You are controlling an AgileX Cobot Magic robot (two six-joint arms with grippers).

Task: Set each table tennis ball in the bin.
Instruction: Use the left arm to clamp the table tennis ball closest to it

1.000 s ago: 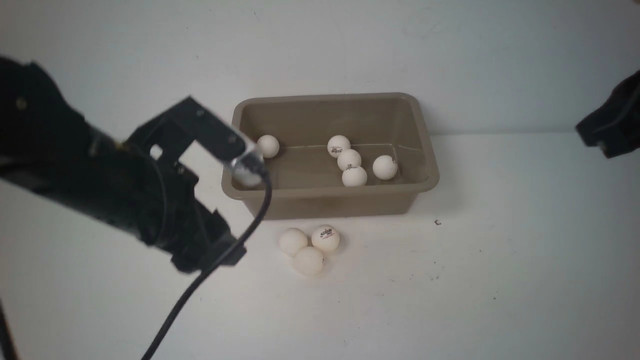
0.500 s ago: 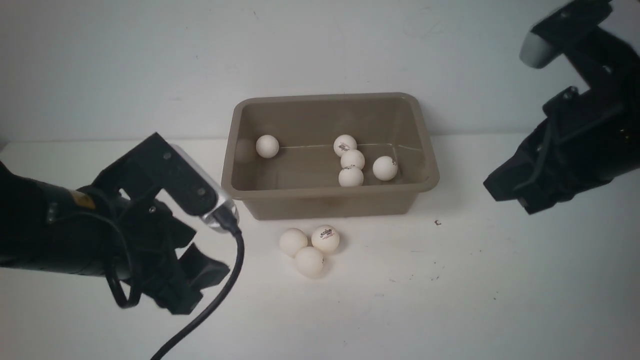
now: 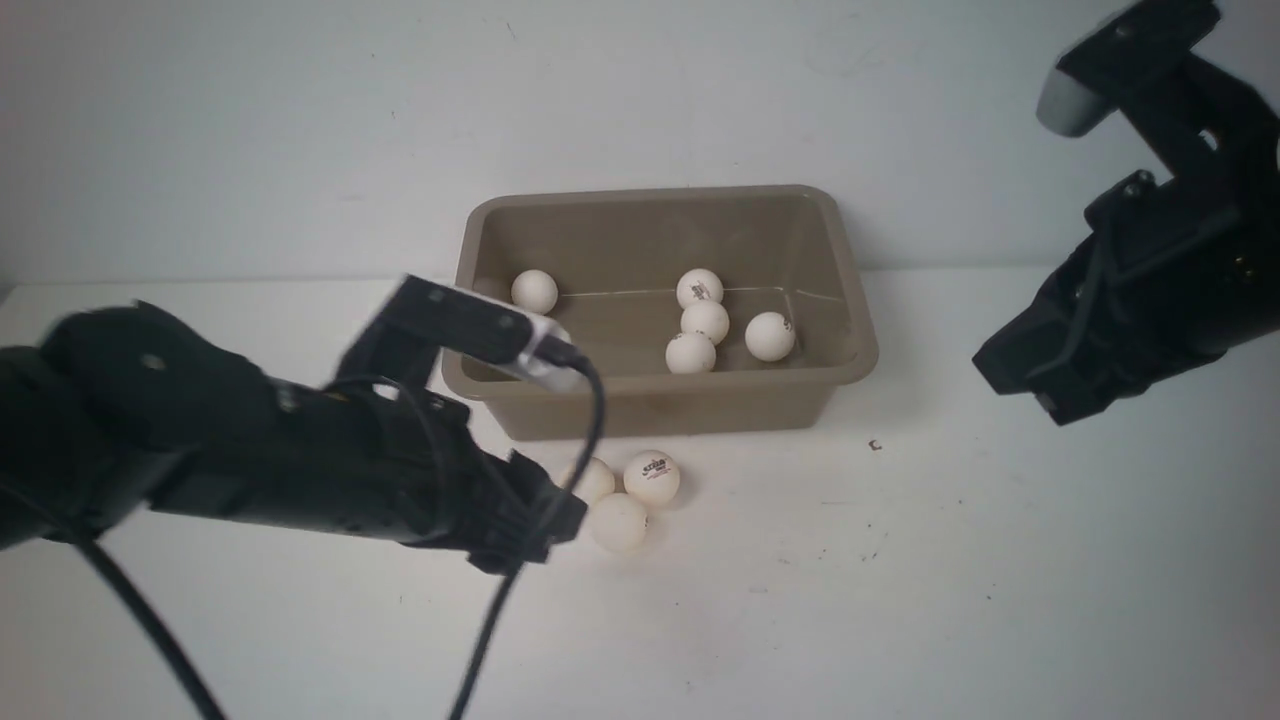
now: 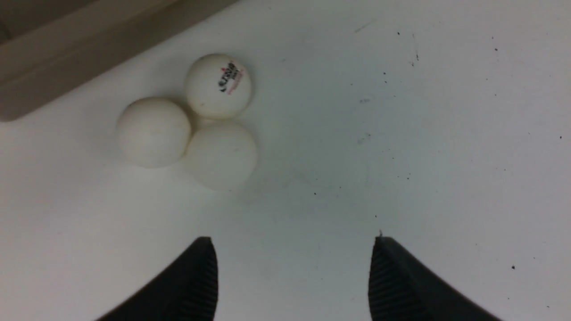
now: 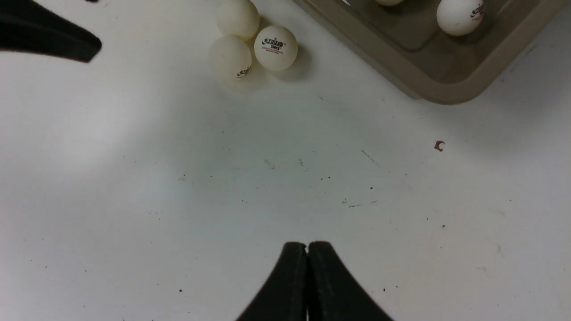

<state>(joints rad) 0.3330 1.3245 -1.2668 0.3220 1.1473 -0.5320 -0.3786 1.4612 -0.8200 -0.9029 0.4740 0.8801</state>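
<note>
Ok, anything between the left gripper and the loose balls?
Nothing: the left wrist view shows bare table from the left gripper to the balls.

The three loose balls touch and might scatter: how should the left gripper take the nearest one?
Probably from straight above with the left gripper, pinching the nearest ball across its left and right sides: those are free, while the other two balls touch its far side.

My bin [image 3: 700, 405] is plain taupe, no pattern. Balls inside [image 3: 769, 336] are white, some with tiny dark logos. Of the three on the dark-specked white table [image 3: 950, 600], the 2 o'clock ball [image 3: 651, 478] has a black-and-red logo. My left gripper [image 4: 292, 240] and right gripper [image 5: 307, 244] are black.
</note>
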